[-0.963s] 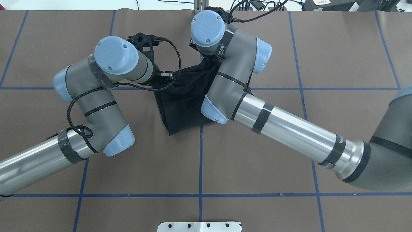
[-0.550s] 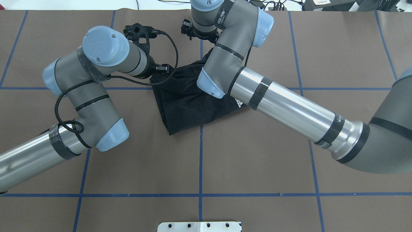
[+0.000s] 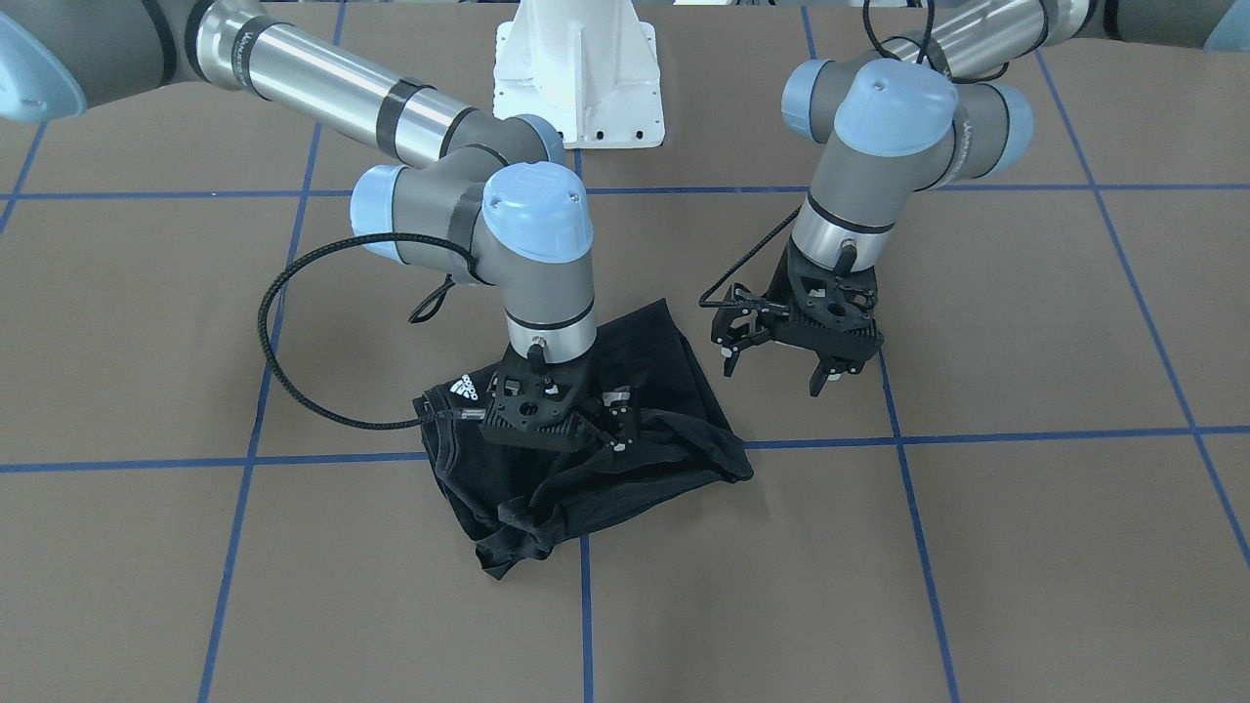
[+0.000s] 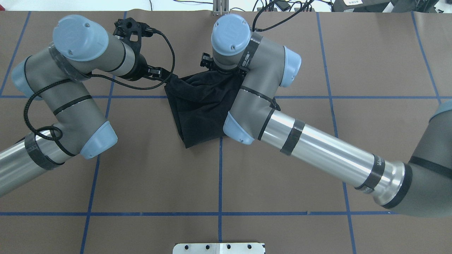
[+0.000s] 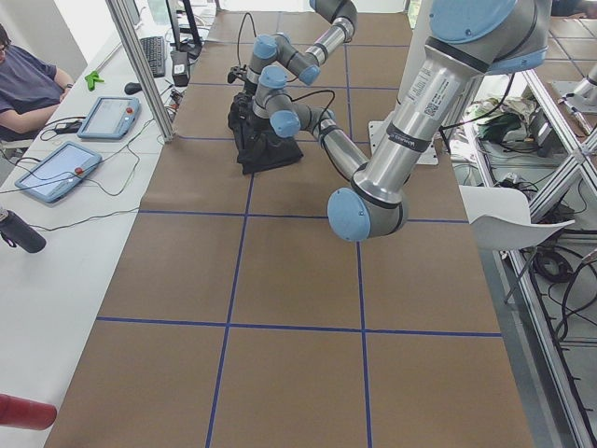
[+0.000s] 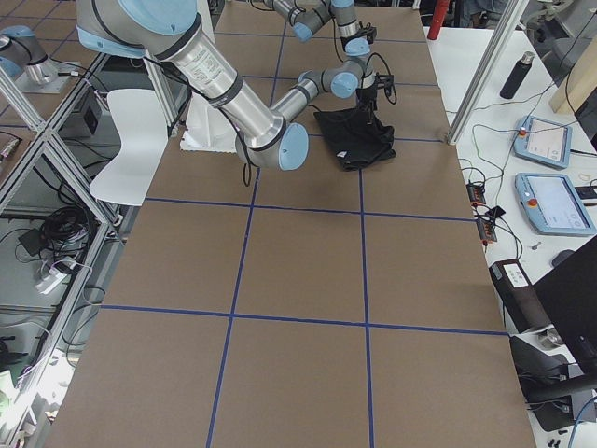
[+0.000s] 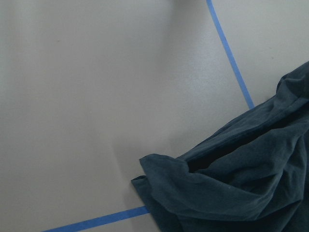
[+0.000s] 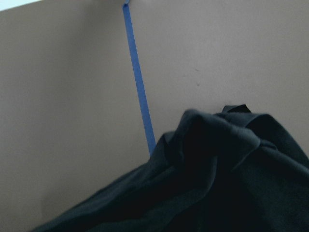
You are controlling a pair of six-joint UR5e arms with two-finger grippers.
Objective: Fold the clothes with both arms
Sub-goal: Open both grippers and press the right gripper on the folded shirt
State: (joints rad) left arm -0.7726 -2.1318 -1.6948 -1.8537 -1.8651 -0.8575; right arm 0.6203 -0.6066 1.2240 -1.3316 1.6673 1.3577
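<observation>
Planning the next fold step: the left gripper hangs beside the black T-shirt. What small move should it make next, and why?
Probably ease the left gripper sideways and down to the T-shirt's near edge. Its fingers are open and clear of the fabric, the shirt lies bunched, and the right gripper is over it; whether that one is gripping is unclear.

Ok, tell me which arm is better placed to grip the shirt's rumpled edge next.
Right, probably. The right gripper is over the black T-shirt, at its bunched folds, though whether it is already gripping is unclear. The left gripper hangs open above bare table, beside the shirt.
</observation>
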